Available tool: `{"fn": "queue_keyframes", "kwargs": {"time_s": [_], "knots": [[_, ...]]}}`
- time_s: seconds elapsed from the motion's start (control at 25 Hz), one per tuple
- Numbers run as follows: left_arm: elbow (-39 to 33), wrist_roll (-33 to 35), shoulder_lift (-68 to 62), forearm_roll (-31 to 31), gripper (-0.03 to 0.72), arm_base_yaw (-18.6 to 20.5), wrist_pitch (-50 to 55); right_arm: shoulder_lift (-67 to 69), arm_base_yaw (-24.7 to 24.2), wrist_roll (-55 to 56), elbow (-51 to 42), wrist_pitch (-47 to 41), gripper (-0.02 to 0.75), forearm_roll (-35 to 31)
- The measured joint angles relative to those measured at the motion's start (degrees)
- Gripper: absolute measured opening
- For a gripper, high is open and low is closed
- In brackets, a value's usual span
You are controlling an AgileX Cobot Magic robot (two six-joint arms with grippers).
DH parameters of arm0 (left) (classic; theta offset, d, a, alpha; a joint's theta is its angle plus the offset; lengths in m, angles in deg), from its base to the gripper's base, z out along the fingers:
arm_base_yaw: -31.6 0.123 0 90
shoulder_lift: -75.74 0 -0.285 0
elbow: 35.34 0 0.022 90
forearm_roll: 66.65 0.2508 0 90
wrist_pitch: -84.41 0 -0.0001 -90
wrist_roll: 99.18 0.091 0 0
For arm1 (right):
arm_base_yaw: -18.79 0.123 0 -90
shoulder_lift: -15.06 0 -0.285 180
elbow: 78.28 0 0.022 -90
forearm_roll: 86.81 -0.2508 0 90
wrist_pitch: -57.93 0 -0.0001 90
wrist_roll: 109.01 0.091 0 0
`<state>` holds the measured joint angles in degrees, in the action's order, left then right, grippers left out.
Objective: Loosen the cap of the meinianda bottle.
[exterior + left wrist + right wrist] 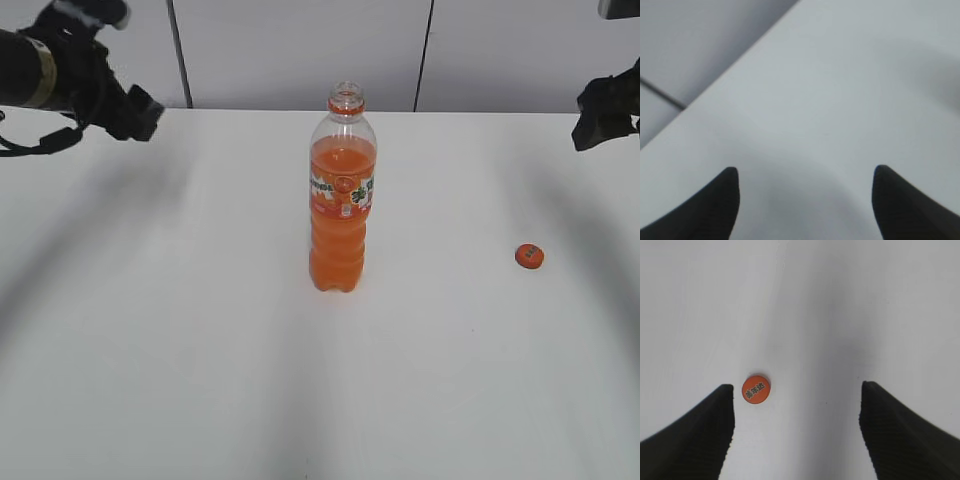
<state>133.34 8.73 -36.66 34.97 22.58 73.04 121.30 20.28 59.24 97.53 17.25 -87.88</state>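
Note:
The meinianda bottle [342,200] stands upright mid-table with orange drink, a label band and an orange neck ring; its mouth is open, with no cap on it. The orange cap [529,256] lies flat on the table to the bottle's right, and also shows in the right wrist view [756,388] just inside the left finger. My right gripper [796,390] is open and empty, raised above the cap; in the exterior view it is at the far right edge [605,112]. My left gripper [805,172] is open and empty, raised at the far left [120,105].
The white table [200,330] runs under everything. A grey panelled wall [300,50] stands behind the table's far edge. The left wrist view shows only table surface and that far edge [715,85].

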Motion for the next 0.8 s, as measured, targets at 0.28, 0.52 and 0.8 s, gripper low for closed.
{"fn": "queue_keyframes", "kwargs": {"time_s": [0.28, 0.52, 0.8], "knots": [[0.0, 4.2, 1.5, -12.2, 0.499, 0.2, 26.5, -2.9, 0.0, 0.0, 0.2, -0.1, 0.585, 0.2], [0.0, 39.0, 1.5, -51.3, 0.499, 1.0, 35.9, -5.5, 0.0, 0.0, 0.5, -0.2, 0.585, 0.5], [0.0, 72.4, 2.8, -87.8, 0.499, 1.0, 53.0, -9.7, 0.0, 0.0, 0.5, -5.8, 0.585, 0.5]]}}
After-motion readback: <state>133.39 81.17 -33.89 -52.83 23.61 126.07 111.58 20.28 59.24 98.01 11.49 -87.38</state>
